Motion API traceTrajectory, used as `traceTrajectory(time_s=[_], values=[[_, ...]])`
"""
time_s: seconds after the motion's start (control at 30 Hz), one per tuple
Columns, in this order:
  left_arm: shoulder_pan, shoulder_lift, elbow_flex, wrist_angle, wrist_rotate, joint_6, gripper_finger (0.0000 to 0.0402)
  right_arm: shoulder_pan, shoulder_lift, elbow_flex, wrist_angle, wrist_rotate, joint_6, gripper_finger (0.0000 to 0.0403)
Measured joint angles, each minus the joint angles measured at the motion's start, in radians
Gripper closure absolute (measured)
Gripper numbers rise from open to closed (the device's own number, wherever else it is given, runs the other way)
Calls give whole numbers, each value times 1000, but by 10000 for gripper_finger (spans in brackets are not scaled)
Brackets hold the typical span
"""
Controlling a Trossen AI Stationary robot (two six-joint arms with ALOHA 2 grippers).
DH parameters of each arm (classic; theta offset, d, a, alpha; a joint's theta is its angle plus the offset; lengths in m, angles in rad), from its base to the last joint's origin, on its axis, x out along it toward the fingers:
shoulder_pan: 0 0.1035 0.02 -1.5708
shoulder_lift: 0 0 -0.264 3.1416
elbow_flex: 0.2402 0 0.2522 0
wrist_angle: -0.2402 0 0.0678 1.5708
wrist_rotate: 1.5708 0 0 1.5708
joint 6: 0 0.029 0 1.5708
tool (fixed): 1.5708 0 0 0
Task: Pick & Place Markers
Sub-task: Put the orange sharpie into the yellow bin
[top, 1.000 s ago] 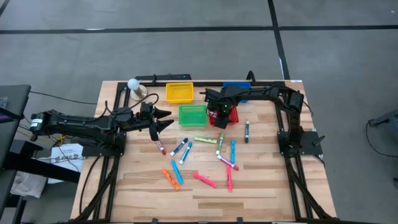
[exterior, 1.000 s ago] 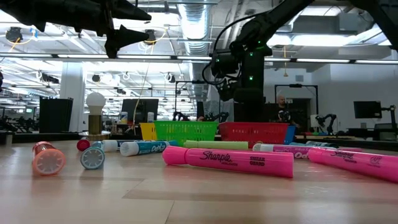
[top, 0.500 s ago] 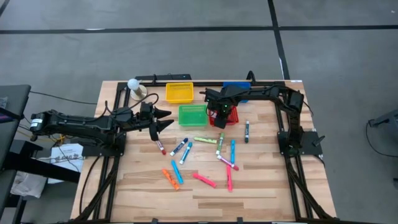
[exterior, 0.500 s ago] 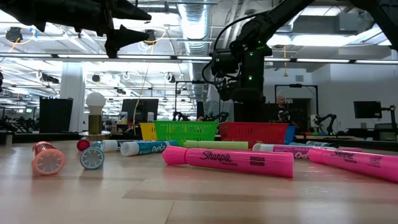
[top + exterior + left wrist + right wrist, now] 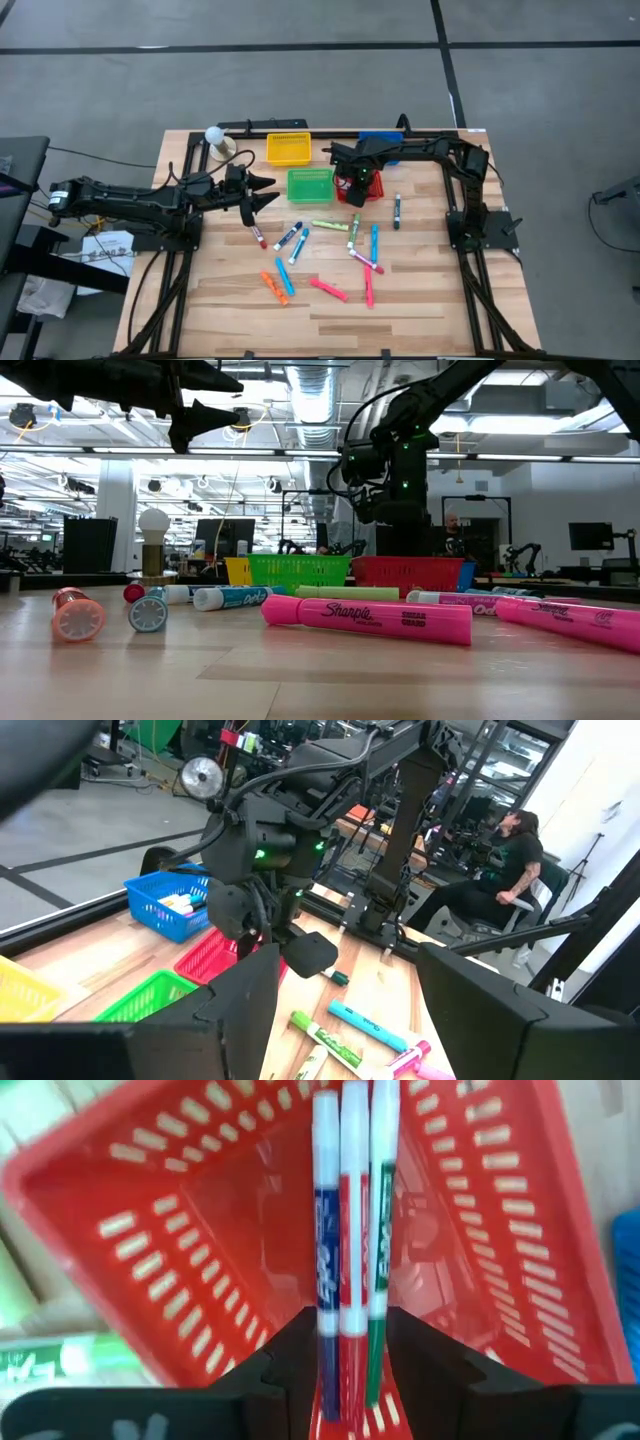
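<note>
Near the table's (image 5: pixel 420 300) far edge, green (image 5: pixel 309 184), yellow (image 5: pixel 288 148) and blue mesh baskets (image 5: pixel 381 139) flank the red mesh basket (image 5: pixel 480 1230). Above it the right claw (image 5: pixel 345 1342) opens over three thin white-barrelled markers (image 5: pixel 349 1210), blue, red and green; the left claw (image 5: pixel 262 191) hangs released beside the green basket.

One camera hangs above me, looking straight down on the whole table (image 5: pixel 400 300). Another sits at tabletop level, close to the markers (image 5: pixel 366 621), facing the room behind. My left wrist camera looks across at my right arm (image 5: pixel 262 860). My right wrist camera peers closely into the red basket (image 5: pixel 505 1250), which all views share.
</note>
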Motion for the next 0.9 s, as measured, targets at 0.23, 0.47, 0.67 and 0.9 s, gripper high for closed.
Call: traceTrajectory(time_s=[0.23,0.47,0.67,0.9], values=[[0,0,0,0,0,0,166,21,-93,0,-9,0,2,291],[0,0,0,5,0,0,166,64,-284,0,-11,2,59,291],[0,0,0,15,0,0,166,106,-438,0,-12,4,126,291],[0,0,0,23,0,-41,166,182,-569,0,-13,4,154,291]])
